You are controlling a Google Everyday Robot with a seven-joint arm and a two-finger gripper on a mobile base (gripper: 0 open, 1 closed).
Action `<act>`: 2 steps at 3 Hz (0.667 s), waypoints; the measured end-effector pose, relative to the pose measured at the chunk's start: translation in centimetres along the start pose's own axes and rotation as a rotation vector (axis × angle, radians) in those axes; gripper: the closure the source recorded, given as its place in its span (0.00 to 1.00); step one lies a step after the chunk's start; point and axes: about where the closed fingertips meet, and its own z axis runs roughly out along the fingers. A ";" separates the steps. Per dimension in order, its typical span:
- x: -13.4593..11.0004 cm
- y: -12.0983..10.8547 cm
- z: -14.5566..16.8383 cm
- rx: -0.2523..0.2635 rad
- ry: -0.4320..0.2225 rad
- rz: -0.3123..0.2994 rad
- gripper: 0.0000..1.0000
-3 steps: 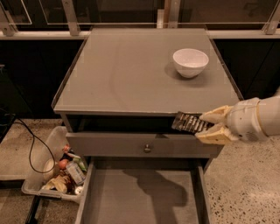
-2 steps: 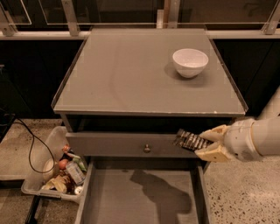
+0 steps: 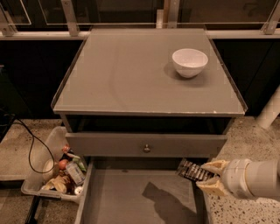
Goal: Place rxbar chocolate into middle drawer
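The gripper (image 3: 204, 175) holds the black bar (image 3: 191, 169) above the right side of the open middle drawer (image 3: 122, 197), jaws closed on its end. A white bowl (image 3: 189, 62) sits on the counter (image 3: 122, 74).

Grey cabinet (image 3: 131, 74) on speckled floor (image 3: 250, 141), dark windows (image 3: 122, 11) behind, plastic bin (image 3: 43, 153) at left; gripper (image 3: 206, 177) at lower right.
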 end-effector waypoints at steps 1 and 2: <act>1.7 0.5 3.8 0.030 -0.047 0.009 1.00; 2.0 0.6 7.7 0.038 -0.099 0.040 1.00</act>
